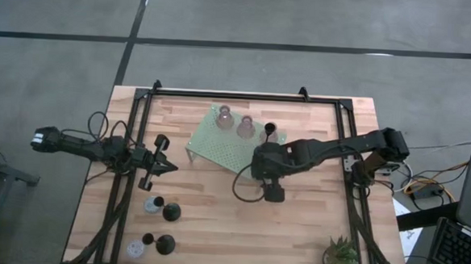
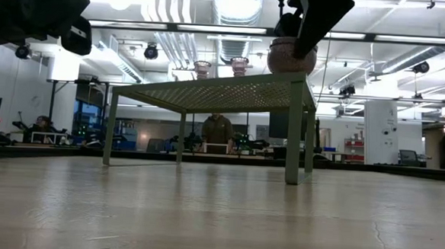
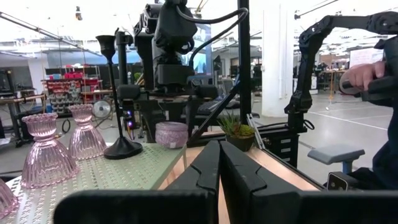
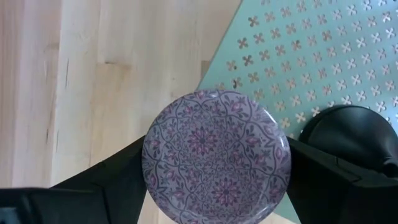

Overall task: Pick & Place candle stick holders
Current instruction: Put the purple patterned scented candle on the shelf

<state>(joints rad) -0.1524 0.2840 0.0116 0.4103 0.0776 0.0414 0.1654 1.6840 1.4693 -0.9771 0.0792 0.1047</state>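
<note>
**Lavender holder at the corner of the green stand**

Wooden table planks carry a pale green perforated stand, and behind the table the low view shows a large workshop hall where a person sits.

On the stand are three pink glass candle holders side by side, and just beside them a black slim-stemmed holder. The right gripper is over the stand's corner nearest the right arm. Its fingers are spread wide, one on each side of a squat lavender holder with a flower pattern. In the left wrist view this holder sits on the stand surface, near the round base of the black holder. Whether the fingers press on it, I cannot tell.

The left gripper waits over the left part of the table with its fingers closed together, holding nothing.

More holders, dark ones and pale ones, stand in a group on the table near the front left edge. A spiky green potted plant stands at the front right corner.
</note>
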